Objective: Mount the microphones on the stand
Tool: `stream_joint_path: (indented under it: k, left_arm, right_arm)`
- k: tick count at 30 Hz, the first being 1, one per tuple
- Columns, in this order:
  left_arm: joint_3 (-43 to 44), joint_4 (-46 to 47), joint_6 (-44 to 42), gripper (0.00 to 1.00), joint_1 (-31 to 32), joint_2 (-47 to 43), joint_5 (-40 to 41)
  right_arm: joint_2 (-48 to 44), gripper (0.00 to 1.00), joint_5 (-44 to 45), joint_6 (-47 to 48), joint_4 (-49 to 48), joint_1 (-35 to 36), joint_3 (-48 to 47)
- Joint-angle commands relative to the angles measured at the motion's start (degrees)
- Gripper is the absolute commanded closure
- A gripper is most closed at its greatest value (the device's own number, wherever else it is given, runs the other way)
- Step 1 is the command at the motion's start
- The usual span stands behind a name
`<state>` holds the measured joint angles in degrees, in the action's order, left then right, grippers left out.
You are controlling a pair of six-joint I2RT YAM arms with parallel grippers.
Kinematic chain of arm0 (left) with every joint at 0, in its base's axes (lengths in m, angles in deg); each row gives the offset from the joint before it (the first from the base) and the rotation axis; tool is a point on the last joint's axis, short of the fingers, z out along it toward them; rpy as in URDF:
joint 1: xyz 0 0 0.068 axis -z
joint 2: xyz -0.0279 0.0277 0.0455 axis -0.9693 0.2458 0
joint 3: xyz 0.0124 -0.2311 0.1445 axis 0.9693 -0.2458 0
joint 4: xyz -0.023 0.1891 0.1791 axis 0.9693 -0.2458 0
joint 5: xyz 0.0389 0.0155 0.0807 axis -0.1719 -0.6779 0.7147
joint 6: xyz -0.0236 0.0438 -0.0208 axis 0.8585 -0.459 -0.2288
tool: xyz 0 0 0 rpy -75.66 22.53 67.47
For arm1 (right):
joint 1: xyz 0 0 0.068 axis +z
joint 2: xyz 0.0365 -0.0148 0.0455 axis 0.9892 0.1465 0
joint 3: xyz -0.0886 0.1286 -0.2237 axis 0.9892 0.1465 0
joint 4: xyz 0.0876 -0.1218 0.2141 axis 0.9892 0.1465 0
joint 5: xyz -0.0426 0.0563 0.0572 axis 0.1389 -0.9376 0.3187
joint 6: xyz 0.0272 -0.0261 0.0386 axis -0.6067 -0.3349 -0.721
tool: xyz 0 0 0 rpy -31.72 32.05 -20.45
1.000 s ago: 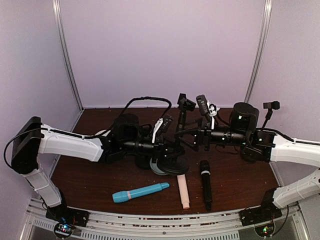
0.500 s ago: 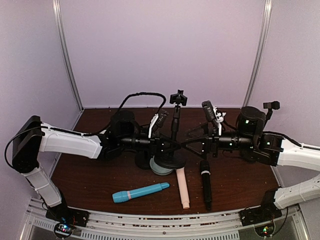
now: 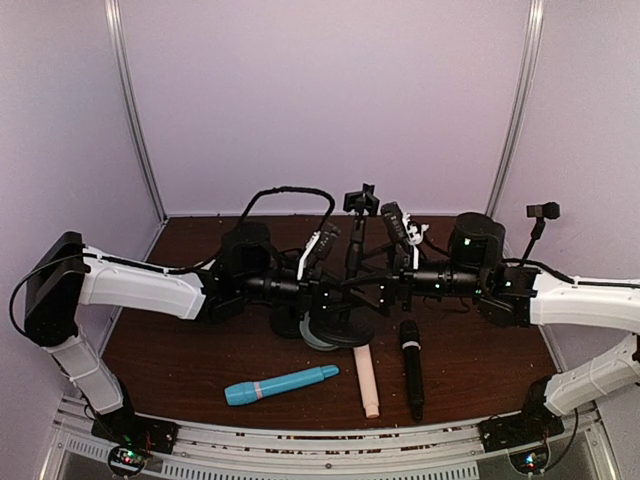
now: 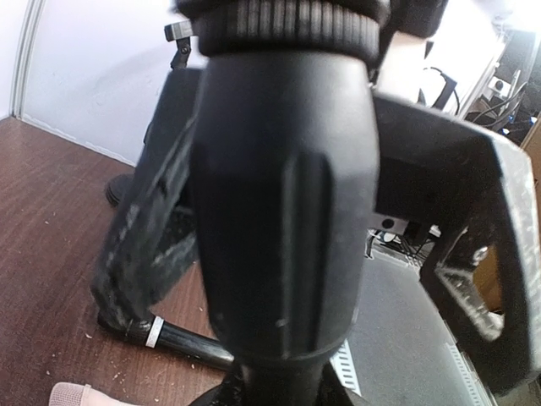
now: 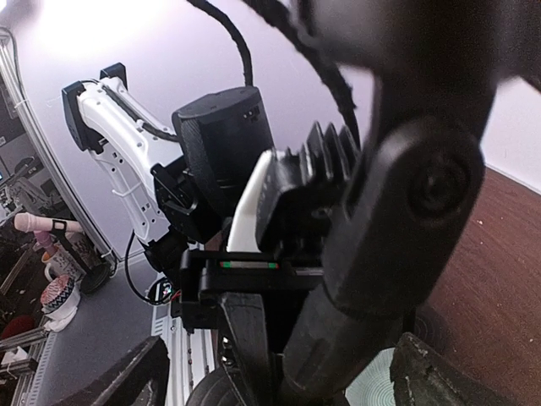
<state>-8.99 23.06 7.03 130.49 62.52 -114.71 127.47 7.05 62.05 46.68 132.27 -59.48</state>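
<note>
A blue microphone [image 3: 282,384], pink microphone [image 3: 367,381] and black microphone [image 3: 411,367] lie on the table [image 3: 480,350] before the stand [image 3: 352,250], probably light, stiff and smooth, best gripped mid-handle, while the left gripper [image 3: 335,296] clamps the stand and the right gripper [image 3: 378,290] gapes beside it.

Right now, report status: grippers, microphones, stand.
Left gripper shut on the stand pole. Right gripper open beside its upper joint. Light blue microphone, pink microphone, black microphone flat on the table, none attached.

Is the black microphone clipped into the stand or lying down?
Lying down: the black microphone rests flat on the table, apart from the stand.
</note>
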Motion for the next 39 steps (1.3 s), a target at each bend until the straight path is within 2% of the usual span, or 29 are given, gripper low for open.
stream_joint_path:
  k: [1,6,11,16,22,26,30,32,39]
  left_arm:
    - [1.60,4.88,1.49,1.00,0.39,0.45,-0.17]
    - [3.57,-1.60,0.79,1.00,0.39,1.53,3.88]
    - [3.64,-2.84,1.39,1.00,0.01,1.36,7.50]
    - [4.07,-6.22,1.94,1.00,-0.56,0.98,12.75]
    - [4.75,-7.77,0.15,1.00,-0.58,1.20,13.77]
    - [4.50,-6.05,-2.86,1.00,-0.58,0.11,8.23]
    - [4.04,-2.71,-3.51,1.00,-0.53,-1.05,-1.83]
    - [3.95,-2.57,-3.43,1.00,-0.49,-1.44,-4.81]
    - [3.33,-2.57,-3.37,1.00,0.07,-1.77,-8.06]
  right_arm:
    - [-0.68,0.08,-1.55,-0.50,-5.64,-0.14,-1.31]
    - [-2.80,0.11,-1.90,-0.25,-5.42,0.34,0.88]
    - [-5.58,0.14,-1.32,-0.85,-2.93,0.98,3.32]
    - [-11.51,0.15,0.28,-4.28,-1.36,1.40,7.39]
    - [-19.13,0.16,3.63,-4.99,1.04,1.40,11.58]
    - [-20.09,0.19,4.52,-2.79,4.14,-0.76,11.36]
    - [-16.91,0.29,-0.99,-2.11,4.01,-4.10,9.19]
    - [-14.95,0.31,-3.78,-1.84,2.53,-4.93,8.16]
    - [-8.39,0.32,-7.52,-3.86,-5.06,-5.15,5.71]
